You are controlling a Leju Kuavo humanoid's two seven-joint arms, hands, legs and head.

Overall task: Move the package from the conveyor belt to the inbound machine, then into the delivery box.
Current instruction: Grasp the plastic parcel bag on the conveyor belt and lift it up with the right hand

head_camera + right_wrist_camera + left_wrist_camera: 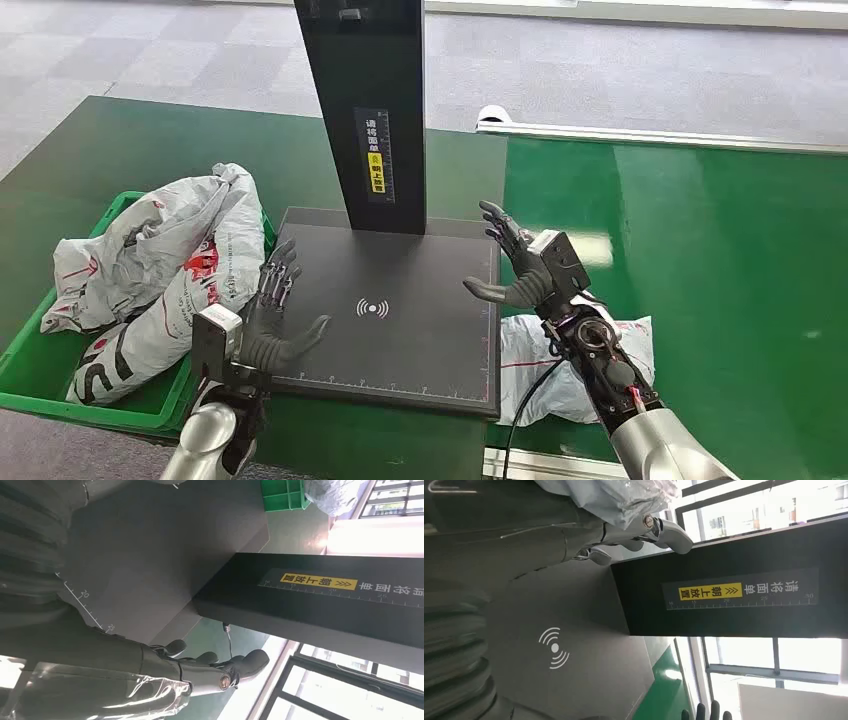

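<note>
A white plastic package (535, 362) lies on the green conveyor belt (720, 280) just right of the black inbound machine plate (400, 340); my right forearm crosses over it. My right hand (515, 265) hovers above the plate's right edge, fingers spread and holding nothing. Over the plate's left edge my left hand (275, 320) is also spread and empty. The green delivery box (30, 365) stands left of the plate, piled with several white and grey packages (150, 270). In the wrist views, the left hand's fingers (644, 530) and the right hand's fingers (220, 667) stretch out over the plate.
The machine's black column (365, 110) rises from the back of the plate, with a yellow label (377, 160). A scan symbol (372, 308) marks the plate's centre. Grey floor lies beyond the green surface.
</note>
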